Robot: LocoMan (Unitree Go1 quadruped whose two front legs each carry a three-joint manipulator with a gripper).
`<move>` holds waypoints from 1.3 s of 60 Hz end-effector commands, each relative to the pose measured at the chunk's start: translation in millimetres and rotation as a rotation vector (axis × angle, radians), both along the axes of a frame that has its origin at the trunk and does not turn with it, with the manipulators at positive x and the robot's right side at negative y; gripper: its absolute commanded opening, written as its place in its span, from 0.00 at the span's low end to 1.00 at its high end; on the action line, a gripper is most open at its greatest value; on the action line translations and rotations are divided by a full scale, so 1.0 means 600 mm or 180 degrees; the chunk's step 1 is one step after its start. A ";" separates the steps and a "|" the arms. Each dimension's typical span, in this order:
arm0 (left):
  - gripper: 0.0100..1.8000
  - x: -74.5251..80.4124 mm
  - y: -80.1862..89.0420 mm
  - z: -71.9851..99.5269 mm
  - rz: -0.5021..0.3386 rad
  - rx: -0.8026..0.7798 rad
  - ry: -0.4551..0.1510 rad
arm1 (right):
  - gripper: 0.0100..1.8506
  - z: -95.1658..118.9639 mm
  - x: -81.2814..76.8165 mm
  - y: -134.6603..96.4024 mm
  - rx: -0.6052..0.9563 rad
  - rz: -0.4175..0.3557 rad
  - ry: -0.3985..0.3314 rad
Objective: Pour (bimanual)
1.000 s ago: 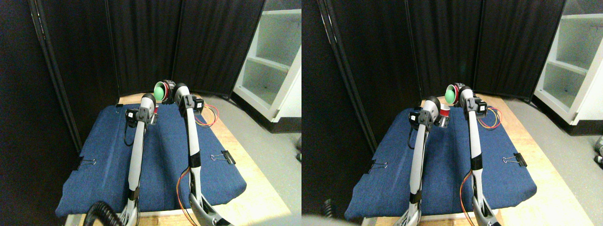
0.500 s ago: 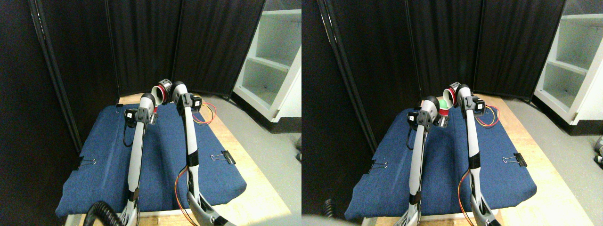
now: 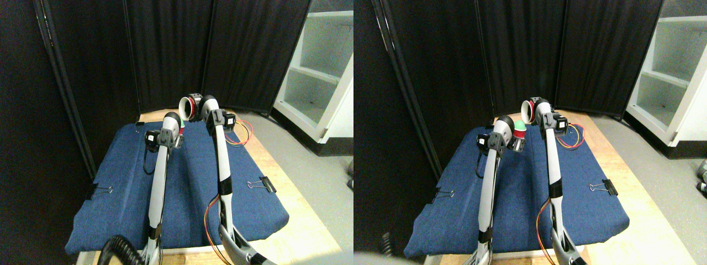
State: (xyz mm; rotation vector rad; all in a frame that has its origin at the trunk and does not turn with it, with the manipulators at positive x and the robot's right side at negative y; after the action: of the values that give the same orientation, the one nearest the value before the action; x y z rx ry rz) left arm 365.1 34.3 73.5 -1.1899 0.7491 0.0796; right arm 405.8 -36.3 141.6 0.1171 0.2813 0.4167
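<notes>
Stereo pair view, sole view available. Right gripper carries a red cup tipped on its side, white interior facing the camera's left, above the far edge of the blue cloth on the counter. Left gripper sits just below and beside it, largely hidden behind the left arm's own wrist; a second red cup shows only as a sliver at that wrist.

Change noted: two seconds ago a green ball filled the mouth of the tipped cup. That mouth now reads empty and white, and the green ball shows as a small patch atop the lower cup; the right half of the pair shows it more plainly, seated at that cup's rim. Judgement: the transfer has taken place and the pour is essentially complete; what remains is righting the upper cup and setting both down.

Jaws: the right pair appears closed around the tipped cup, since it hangs unsupported otherwise. The left pair cannot be told; the wrist blocks it, though the lower cup is evidently carried there.

Binder clips pin the cloth edges.
</notes>
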 end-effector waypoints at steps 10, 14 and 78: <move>0.00 0.006 0.000 0.012 0.0025 -0.0075 -0.0129 | 0.00 0.006 -0.001 -0.026 0.0648 -0.0642 0.0348; 0.00 0.007 0.001 0.012 0.0012 -0.0062 -0.0153 | 0.00 -0.001 0.005 -0.040 0.1077 -0.0680 0.0568; 0.00 0.032 0.077 -0.054 0.0695 0.0131 -0.0821 | 0.00 -0.110 -0.011 -0.109 0.3227 -0.1478 0.0699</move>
State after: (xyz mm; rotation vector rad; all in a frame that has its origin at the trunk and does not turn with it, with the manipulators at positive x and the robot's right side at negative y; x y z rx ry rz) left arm 380.3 82.0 43.2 -1.1921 0.4073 0.1354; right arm 396.8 -99.8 76.8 1.2194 0.2603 0.0414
